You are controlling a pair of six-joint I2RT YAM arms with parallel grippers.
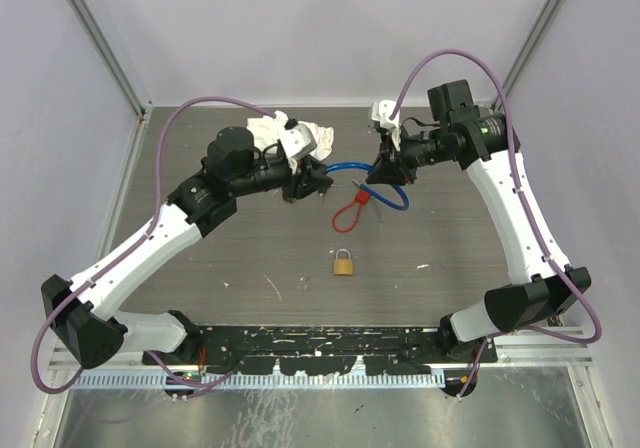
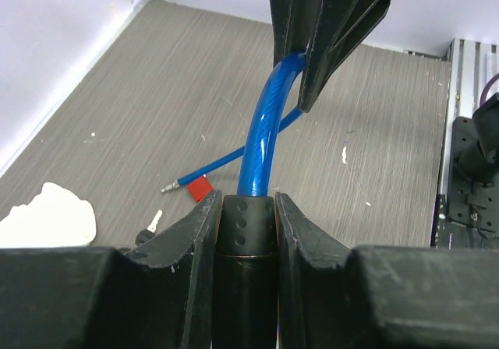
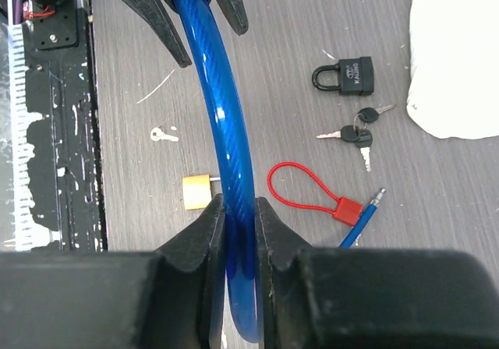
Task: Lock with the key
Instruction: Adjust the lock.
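Observation:
A blue cable lock [image 1: 350, 168] is held above the table between both arms. My left gripper [image 2: 245, 209] is shut on its black cylinder body [image 2: 245, 228]. My right gripper [image 3: 239, 216] is shut on the blue cable [image 3: 222, 115] a short way along from there. The cable's free end with its metal pin [image 3: 368, 211] hangs in the air above the table near a red tag. Three black-headed keys [image 3: 355, 135] lie on the table toward the back, and a small silver key [image 3: 164, 135] lies to the left. Neither gripper holds a key.
A brass padlock [image 1: 343, 263] sits in the middle of the table, and a red wire-loop lock [image 1: 350, 211] lies just beyond it. A black padlock [image 3: 347, 76] lies near the keys. A crumpled white cloth [image 1: 290, 133] is at the back.

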